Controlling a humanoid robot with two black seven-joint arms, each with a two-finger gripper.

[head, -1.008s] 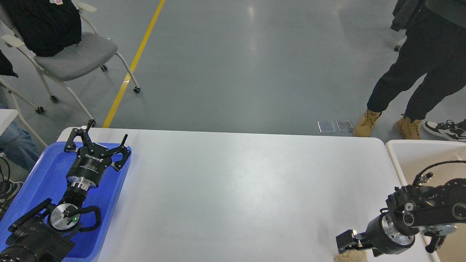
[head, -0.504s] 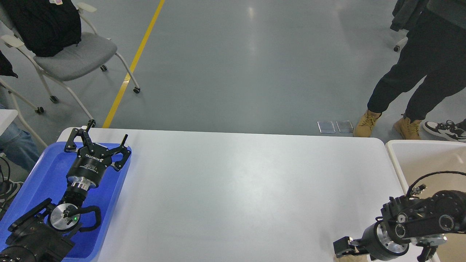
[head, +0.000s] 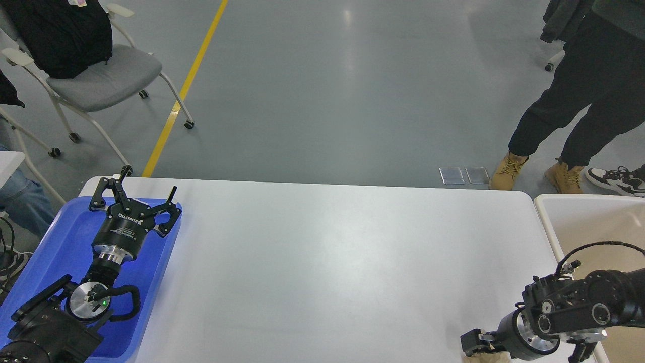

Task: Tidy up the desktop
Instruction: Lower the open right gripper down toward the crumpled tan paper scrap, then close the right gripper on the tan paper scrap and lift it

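Note:
The desktop point(head: 322, 262) is a wide white tabletop with rounded corners, and its surface is bare. My left gripper point(head: 135, 195) is open and empty, its fingers spread over the far end of a blue tray point(head: 60, 242). My right gripper point(head: 472, 345) is low at the desktop's front right corner, pointing down. It is dark and cut off by the frame's edge, so its fingers cannot be told apart. A small beige crumpled thing point(head: 474, 359) shows just under it at the bottom edge, mostly out of view.
A beige white-rimmed bin point(head: 579, 217) stands off the desktop's right edge. A person in tan boots point(head: 509, 169) stands beyond the far right corner. A grey chair point(head: 101, 75) with a black bag stands on the floor at the far left.
My right arm has sunk lower and drawn towards the near edge, so less of the gripper and the beige thing shows. The left arm has not moved.

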